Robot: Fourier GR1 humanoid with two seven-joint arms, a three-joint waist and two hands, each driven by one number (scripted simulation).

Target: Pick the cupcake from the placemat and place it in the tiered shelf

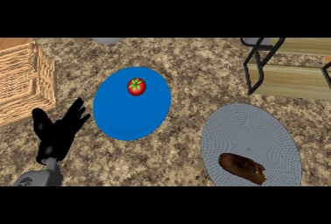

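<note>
A brown cupcake (242, 168) lies on its side on the grey round placemat (249, 131) at the lower right of the head view. The tiered shelf (294, 70), with wooden boards in a black metal frame, stands at the upper right, behind the placemat. My left hand (58, 131) shows at the lower left with its fingers straight and spread, far from the cupcake and holding nothing. My right hand does not show.
A blue plate (129, 113) sits in the middle of the speckled counter with a red tomato (136, 86) on its far part. A woven wicker basket (22, 81) stands at the left edge. A grey object (107, 41) peeks in at the top.
</note>
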